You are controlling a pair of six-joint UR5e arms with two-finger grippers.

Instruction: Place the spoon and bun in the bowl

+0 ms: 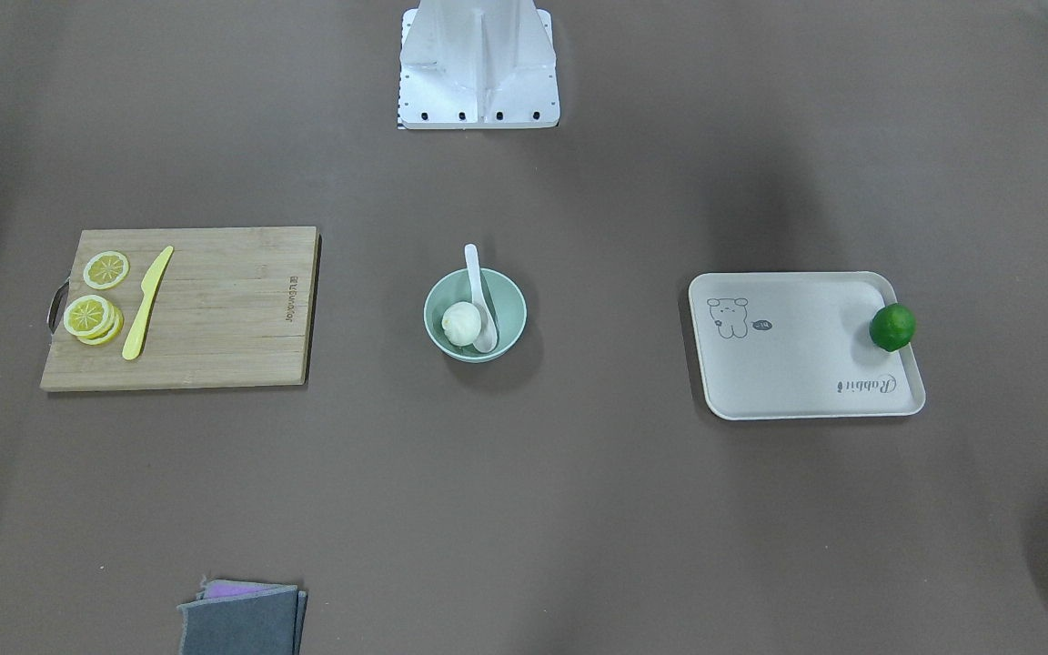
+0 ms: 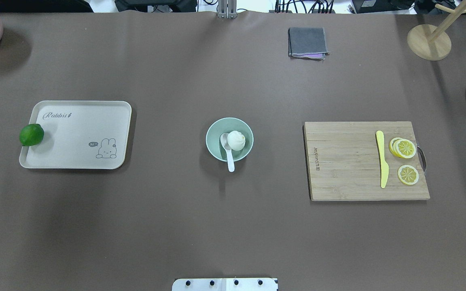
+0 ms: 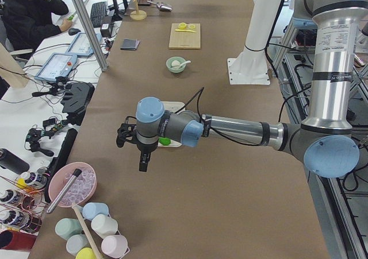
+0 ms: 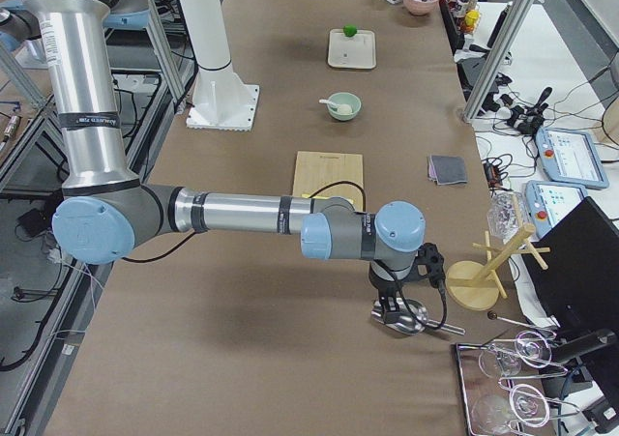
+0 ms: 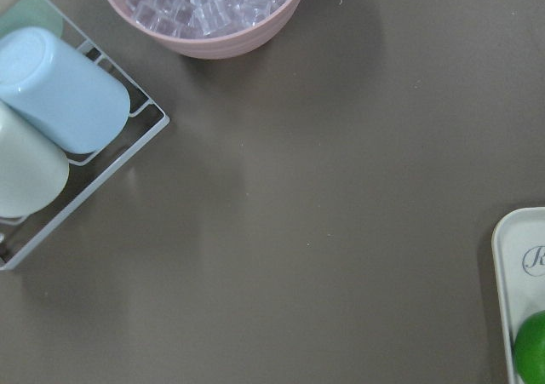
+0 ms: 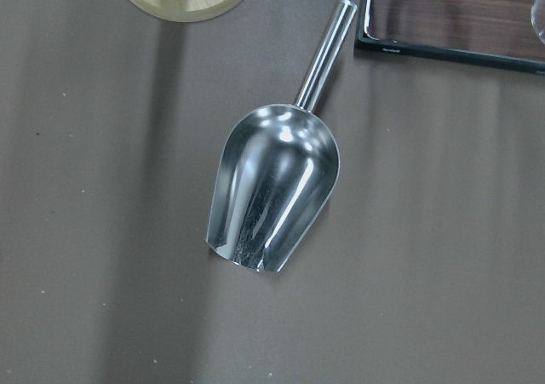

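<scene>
The mint-green bowl (image 2: pixel 211 131) stands at the table's middle. The white bun (image 2: pixel 236 140) lies inside it. The white spoon (image 2: pixel 230 159) rests with its scoop in the bowl beside the bun and its handle over the rim toward the robot. The front-facing view shows the same bowl (image 1: pixel 510 293), bun (image 1: pixel 461 324) and spoon (image 1: pixel 474 271). My left gripper (image 3: pixel 122 137) shows only in the exterior left view, far from the bowl at the table's left end. My right gripper (image 4: pixel 430 262) shows only in the exterior right view, at the right end. I cannot tell whether either is open.
A white tray (image 2: pixel 79 121) with a green lime (image 2: pixel 31 134) lies left of the bowl. A cutting board (image 2: pixel 346 161) with a yellow knife (image 2: pixel 382 158) and lemon slices lies right. A metal scoop (image 6: pixel 272 188), a wooden stand (image 2: pixel 428 41), a grey cloth (image 2: pixel 307 42) and a pink ice bowl (image 5: pixel 204 9) sit at the edges.
</scene>
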